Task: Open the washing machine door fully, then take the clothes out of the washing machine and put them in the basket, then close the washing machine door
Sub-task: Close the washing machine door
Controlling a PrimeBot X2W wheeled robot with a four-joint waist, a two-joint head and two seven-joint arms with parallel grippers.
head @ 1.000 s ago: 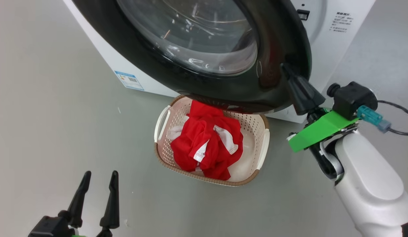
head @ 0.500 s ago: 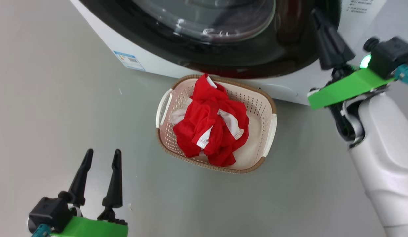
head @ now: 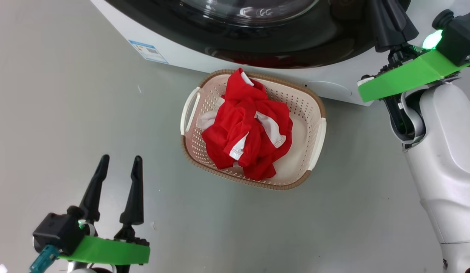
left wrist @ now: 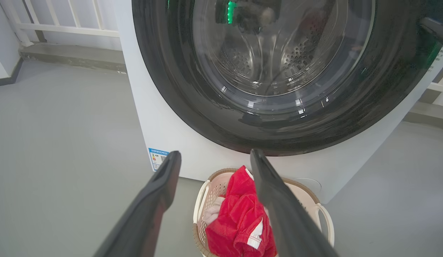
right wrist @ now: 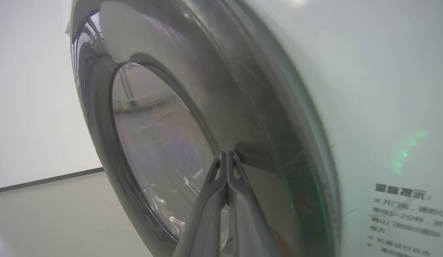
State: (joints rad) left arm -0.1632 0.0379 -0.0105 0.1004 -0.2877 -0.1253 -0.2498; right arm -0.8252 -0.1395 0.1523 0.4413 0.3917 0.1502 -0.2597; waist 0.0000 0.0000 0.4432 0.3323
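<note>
**Robot leans on washer door, laundry in basket**

The right gripper (right wrist: 227, 154), fingers pinched together and holding nothing, sets its tips against the glossy black rim of the washing machine door (right wrist: 257, 117). The door looks flush, or nearly so, with the washing machine (head: 174, 60); whether the latch has caught cannot be told. A sound finish calls for a straight, steady push on the rim, off the glass, guarding against a slip on the slick plastic. The left gripper (head: 120, 159) hangs wide and empty at the near left. The clothes (head: 246, 129) lie heaped in the basket (head: 295, 185), just in front of the machine on a smooth grey floor (head: 68, 113). A white railing (left wrist: 64, 30) stands far left.
</note>
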